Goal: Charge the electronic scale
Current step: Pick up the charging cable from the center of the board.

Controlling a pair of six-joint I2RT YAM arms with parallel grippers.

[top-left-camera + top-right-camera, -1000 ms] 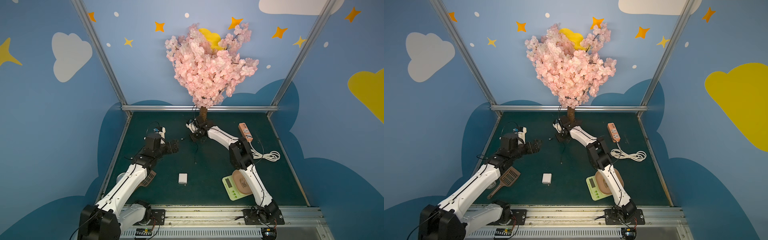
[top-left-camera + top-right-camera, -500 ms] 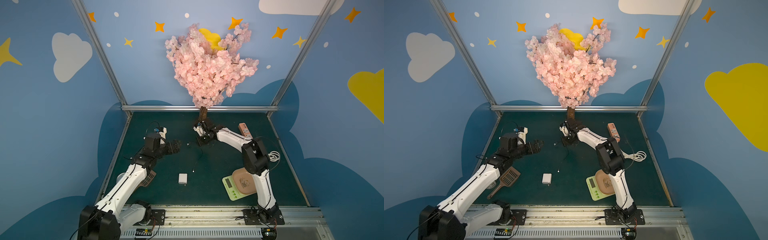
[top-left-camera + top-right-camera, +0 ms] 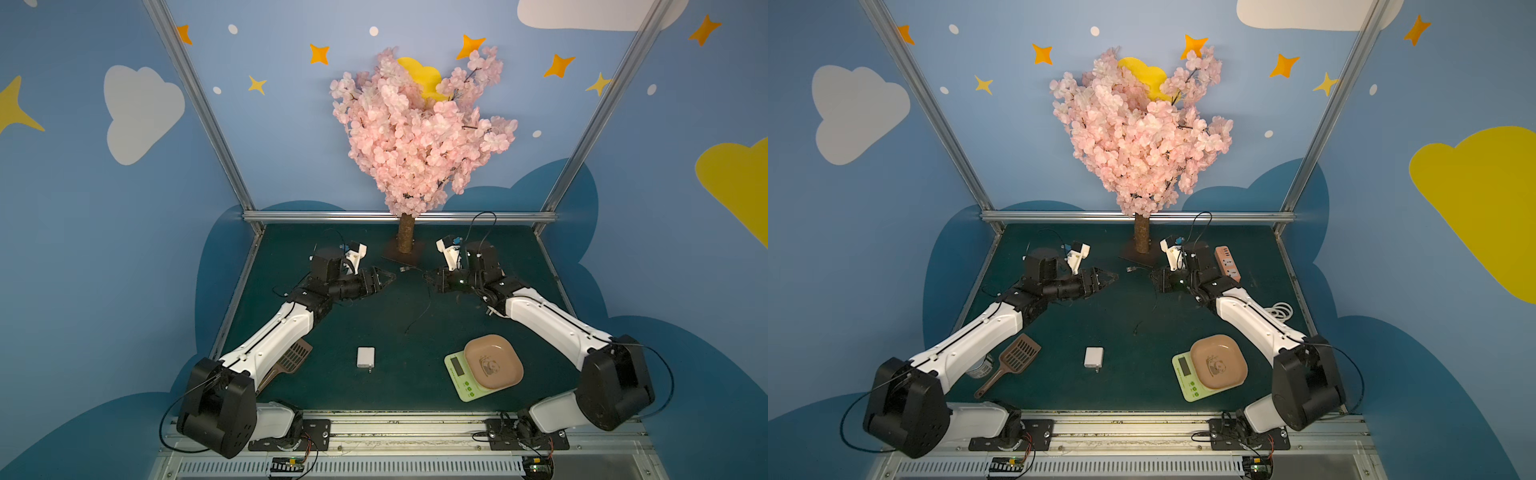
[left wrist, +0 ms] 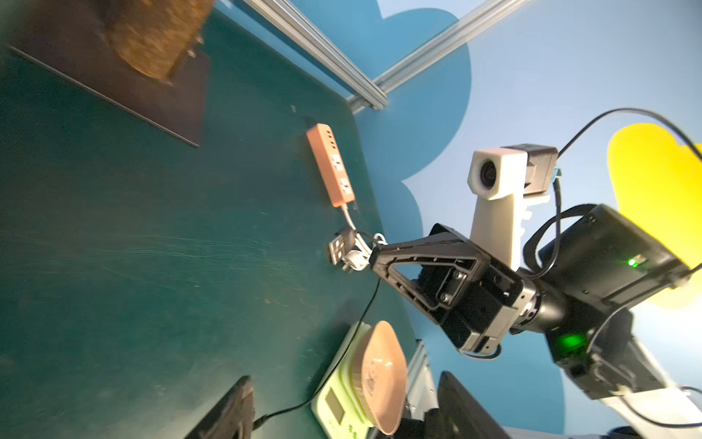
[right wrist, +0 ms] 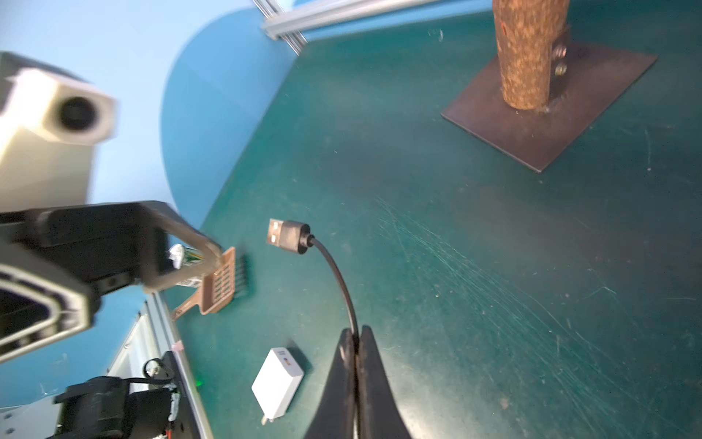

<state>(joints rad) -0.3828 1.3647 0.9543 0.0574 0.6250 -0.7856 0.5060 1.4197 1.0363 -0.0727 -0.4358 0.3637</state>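
A dark green tabletop (image 3: 365, 324) sits inside blue cloud-and-star walls. The electronic scale (image 3: 456, 369) lies near the front edge, right side. It is probably light, rigid plastic, and its panda-print tray (image 3: 494, 359) may be loose, so grip the green body. No writing is legible. The right gripper (image 5: 355, 336) pinches the black USB cable (image 5: 336, 271). The left gripper (image 3: 390, 278) has its jaws apart and holds nothing.
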